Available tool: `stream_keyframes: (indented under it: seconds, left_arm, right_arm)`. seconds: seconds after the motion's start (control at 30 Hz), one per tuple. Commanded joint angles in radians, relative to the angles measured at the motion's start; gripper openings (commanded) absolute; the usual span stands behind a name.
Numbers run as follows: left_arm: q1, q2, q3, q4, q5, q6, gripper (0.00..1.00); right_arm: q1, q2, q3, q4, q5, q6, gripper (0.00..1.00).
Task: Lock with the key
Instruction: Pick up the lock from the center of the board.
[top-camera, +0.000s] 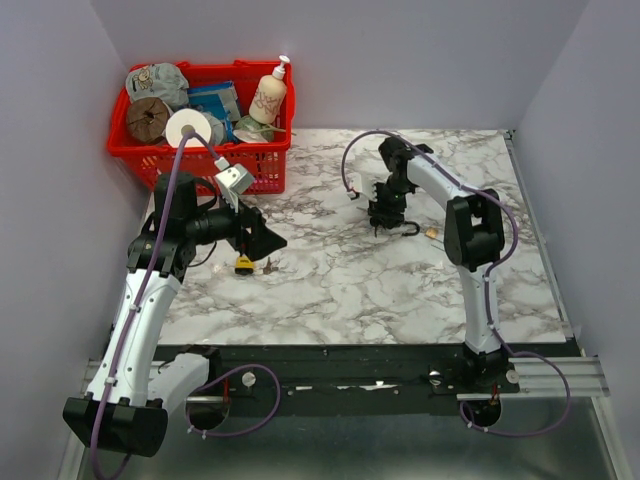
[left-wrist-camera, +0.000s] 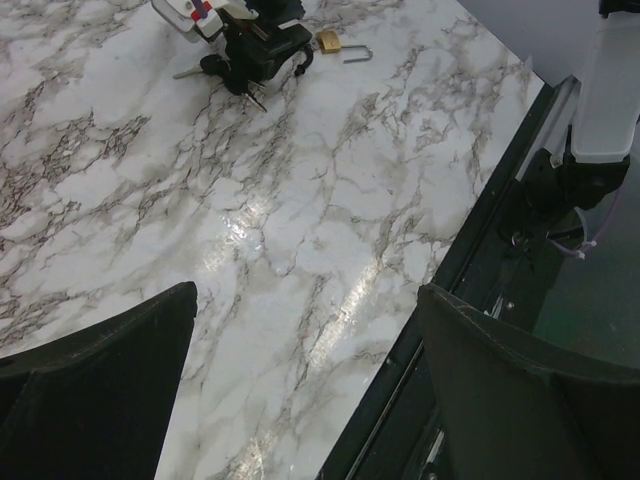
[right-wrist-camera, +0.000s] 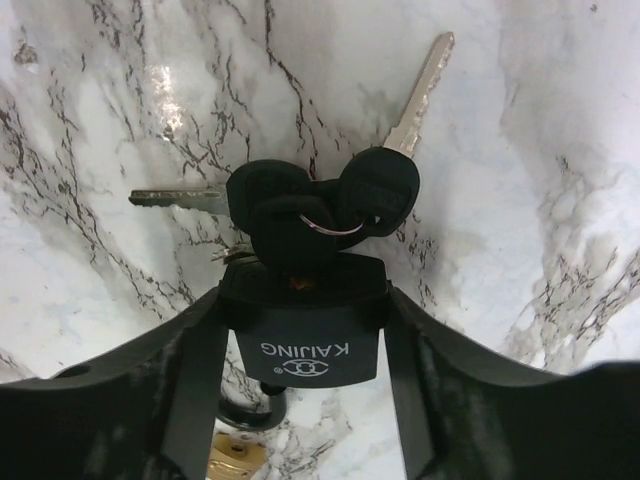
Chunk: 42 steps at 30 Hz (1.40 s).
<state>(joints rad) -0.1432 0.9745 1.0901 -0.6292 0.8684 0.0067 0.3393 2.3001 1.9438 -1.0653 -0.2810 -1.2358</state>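
A black padlock (right-wrist-camera: 308, 340) marked KAIJING lies on the marble table (top-camera: 330, 270). A black-headed key (right-wrist-camera: 290, 235) sits in its keyhole, and two more keys on the same ring (right-wrist-camera: 330, 228) splay out over the marble. My right gripper (right-wrist-camera: 300, 322) has its fingers (right-wrist-camera: 195, 360) pressed against the padlock's two sides. In the top view that gripper (top-camera: 386, 214) points down at the table's middle right, the padlock's dark shackle (top-camera: 405, 230) showing beside it. My left gripper (top-camera: 264, 240) hovers open and empty at the left; between its fingers (left-wrist-camera: 120, 380) is only marble.
A small brass padlock (top-camera: 432, 232) lies just right of the right gripper; the left wrist view shows it too (left-wrist-camera: 328, 41). Another small yellow lock with keys (top-camera: 245, 264) lies under the left gripper. A red basket (top-camera: 200, 150) of bottles and rolls stands at the back left.
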Motion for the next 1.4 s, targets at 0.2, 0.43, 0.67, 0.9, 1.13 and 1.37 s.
stream_keyframes:
  seconds: [0.2,0.43,0.67,0.9,1.13,1.37]
  left_arm:
    - [0.005,-0.034,-0.009,0.012,0.007,-0.002,0.99]
    - [0.007,-0.051,-0.084,0.097,-0.046,-0.151,0.98]
    - [0.007,-0.069,-0.192,0.204,-0.101,-0.281,0.96]
    - [-0.004,-0.079,-0.286,0.332,-0.124,-0.389,0.92]
    - [-0.163,-0.080,-0.220,0.286,-0.359,-0.164,0.90]
    - [-0.447,-0.030,-0.128,0.157,-0.790,0.247,0.86]
  right_arm:
    - [0.082,-0.106,-0.135,0.019,-0.041,0.142,0.36]
    - [0.099,-0.146,-0.082,-0.038,-0.210,0.387,0.01]
    - [0.099,-0.243,-0.146,0.025,-0.340,0.672,0.01]
    - [0.098,-0.395,-0.285,0.208,-0.426,1.063,0.01]
    - [0.096,-0.498,-0.333,0.294,-0.252,1.387,0.01]
    - [0.096,-0.542,-0.379,0.280,-0.133,1.737,0.01]
